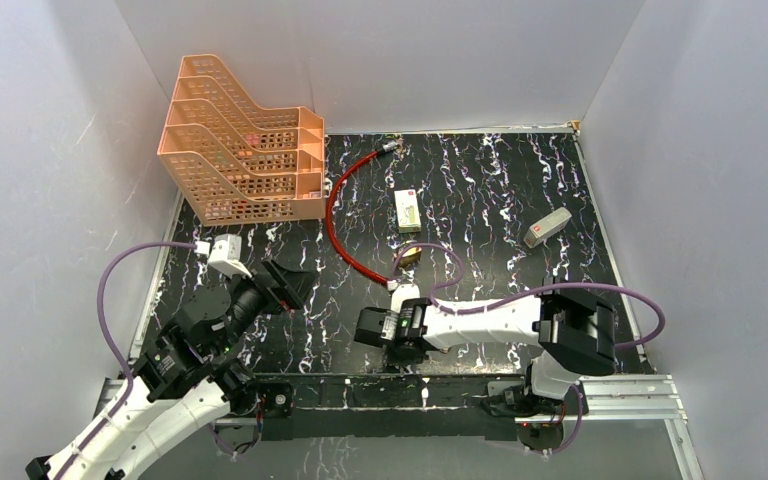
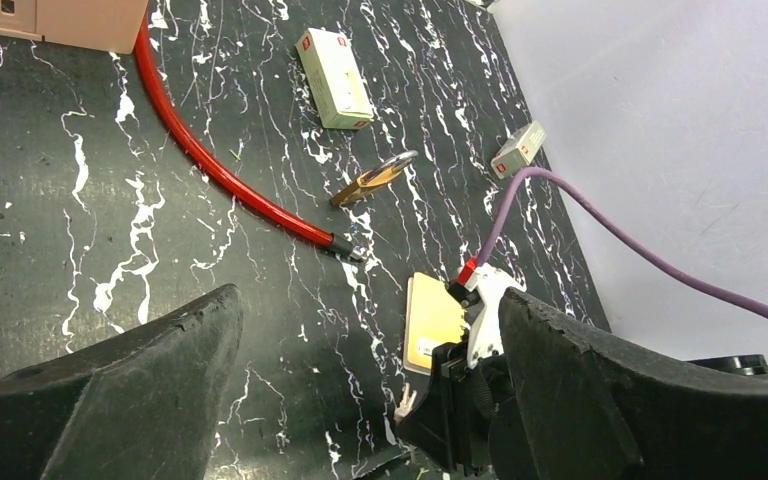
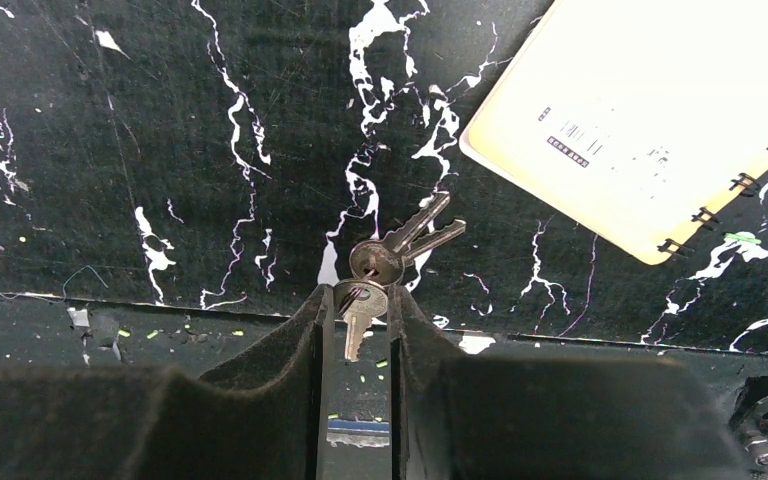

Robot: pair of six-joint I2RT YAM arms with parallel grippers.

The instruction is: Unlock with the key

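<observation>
The right gripper (image 3: 358,296) is narrowing its dark padded fingers onto a small, flat, silvery-brown metal key (image 3: 355,325). It seems to be pinching the head by its edges, with the blade pointing back between the jaws. That key is sitting well to the near side of the brass padlock with the steel shackle (image 2: 375,180), close to the front edge of the black marbled table (image 1: 500,190). It is ringed to two more silver keys (image 3: 415,235), which are fanning out flat toward the padlock, beside a yellow spiral-bound notebook (image 3: 640,110). The grip looks slight, so the key could be swivelling or slipping out on the lift, and the two spare keys dangling from the ring could be dragging it round or fouling the keyhole. The padlock is lying loose on its side and may be sliding away under any push, since the left gripper (image 1: 288,283) is hanging wide and empty, well to the left of it. The red cable loop with metal ends (image 1: 332,215) is curving just left of the padlock and could be getting snagged. The orange slotted plastic file tray (image 1: 245,150), far left and behind the padlock, is showing only a faint pinkish patch through its mesh, which I cannot identify. Behind and to the right of the padlock, the white carton (image 1: 407,210) and the grey carton (image 1: 547,228) are lying closed, hiding their contents.
</observation>
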